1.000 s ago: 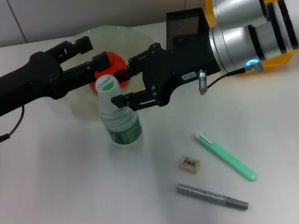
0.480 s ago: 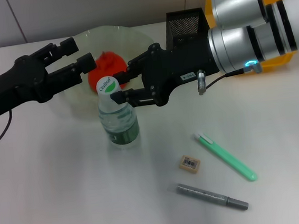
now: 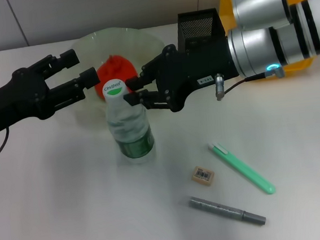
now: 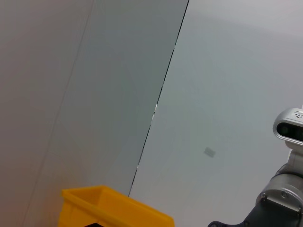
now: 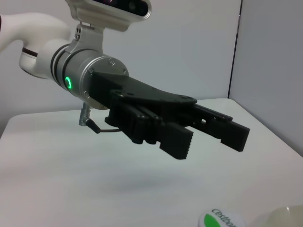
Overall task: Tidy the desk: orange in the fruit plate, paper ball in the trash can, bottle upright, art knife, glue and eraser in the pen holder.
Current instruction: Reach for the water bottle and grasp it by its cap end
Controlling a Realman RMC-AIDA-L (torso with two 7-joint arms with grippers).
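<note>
Since a second ago the right gripper has stayed beside the bottle's cap, and the left gripper has drawn back from over the orange; the left is released, fingers spread, holding nothing, while the right is closing. The bottle has shifted slightly but stands upright on the white table, just in front of the fruit plate. It is clear, ribbed plastic with a green label band and a round white-and-green cap. The plate is a pale translucent bowl with the orange inside, behind the bottle's cap. Behind and right of the bottle stands the pen holder, a square black mesh cup. Right of the bottle, nearer the camera, lie a slim green art knife, a grey stick-shaped glue and a small tan block eraser.
</note>
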